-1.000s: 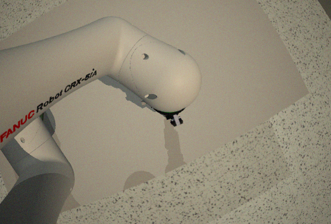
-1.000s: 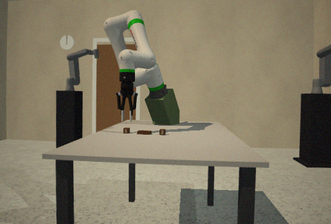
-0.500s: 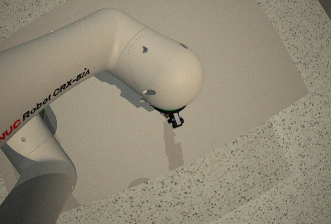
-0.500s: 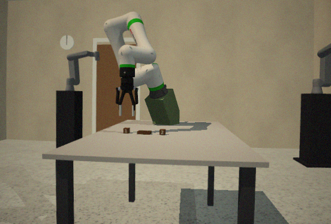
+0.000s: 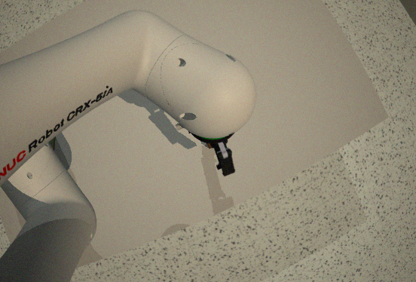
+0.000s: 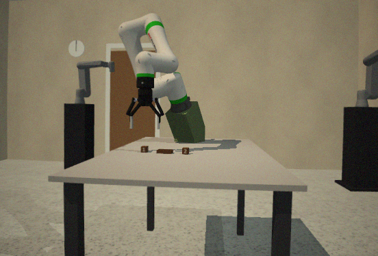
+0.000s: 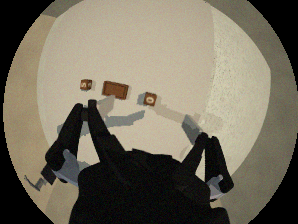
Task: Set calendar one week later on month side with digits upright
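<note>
Fingers (image 6: pixel 144 119) spread wide, high above tray (image 6: pixel 165 150), cubes apart

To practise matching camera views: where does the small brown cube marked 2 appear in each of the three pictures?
Top view: not in it; the white arm covers that part of the table.
Exterior view: the small brown cube marked 2 stands right of centre, right of the flat brown tray.
Wrist view: the cube is just above centre, right of the tray.
Shared landmark: the open black gripper.
</note>
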`<action>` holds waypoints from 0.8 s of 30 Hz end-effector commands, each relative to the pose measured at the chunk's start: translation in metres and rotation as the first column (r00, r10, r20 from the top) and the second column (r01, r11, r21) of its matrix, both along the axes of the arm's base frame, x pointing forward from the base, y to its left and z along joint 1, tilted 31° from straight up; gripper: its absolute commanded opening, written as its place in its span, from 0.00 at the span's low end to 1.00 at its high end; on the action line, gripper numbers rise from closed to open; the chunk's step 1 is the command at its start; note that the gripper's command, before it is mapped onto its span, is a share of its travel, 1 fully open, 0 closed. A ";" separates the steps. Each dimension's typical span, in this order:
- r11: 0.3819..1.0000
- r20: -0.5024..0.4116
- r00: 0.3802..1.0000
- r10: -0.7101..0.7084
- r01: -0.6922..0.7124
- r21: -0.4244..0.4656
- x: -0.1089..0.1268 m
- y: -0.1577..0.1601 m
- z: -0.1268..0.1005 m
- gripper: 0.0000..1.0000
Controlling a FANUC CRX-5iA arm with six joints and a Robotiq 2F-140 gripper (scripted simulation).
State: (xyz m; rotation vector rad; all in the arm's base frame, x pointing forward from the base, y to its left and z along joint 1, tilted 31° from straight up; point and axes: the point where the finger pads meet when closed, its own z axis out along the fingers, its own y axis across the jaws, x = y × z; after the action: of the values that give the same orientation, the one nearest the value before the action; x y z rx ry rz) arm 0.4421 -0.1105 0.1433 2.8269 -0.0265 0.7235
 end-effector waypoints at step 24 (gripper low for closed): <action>0.999 -0.006 1.000 0.029 -0.029 -0.017 0.018 0.213 -0.054 0.29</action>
State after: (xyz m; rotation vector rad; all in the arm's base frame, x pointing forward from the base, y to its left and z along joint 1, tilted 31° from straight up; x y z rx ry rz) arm 0.4599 0.0897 0.0924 2.8333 0.0283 0.7063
